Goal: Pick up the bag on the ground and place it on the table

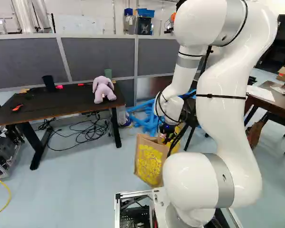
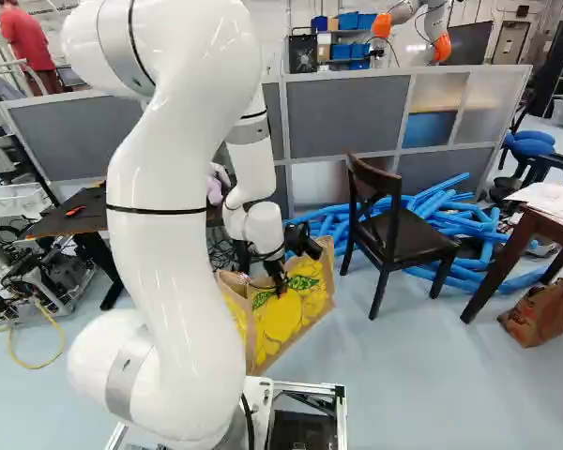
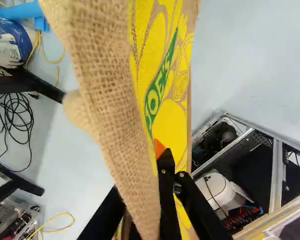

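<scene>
My gripper (image 2: pixel 278 277) is at the top of the tan burlap bag (image 2: pixel 305 305) with yellow print, just ahead of the base. In the wrist view the gripper (image 3: pixel 158 167) is shut on the bag's cloth; a fold of burlap (image 3: pixel 107 90) covers much of one finger, and an orange pad shows by the other. The bag (image 1: pixel 148 161) is upright, slightly tilted, in the left base view; whether its bottom touches the floor I cannot tell. The dark table (image 1: pixel 61 105) stands beyond it, at the left of that view.
On the dark table are a pink plush toy (image 1: pixel 103 89), a black cup (image 1: pixel 49 83) and small items. Cables lie beneath. A dark chair (image 2: pixel 391 230), blue tubes (image 2: pixel 460 267), a second table (image 2: pixel 549 220) and a brown paper bag (image 2: pixel 542 314) are to the right. Another robot (image 2: pixel 418 26) stands behind the partition.
</scene>
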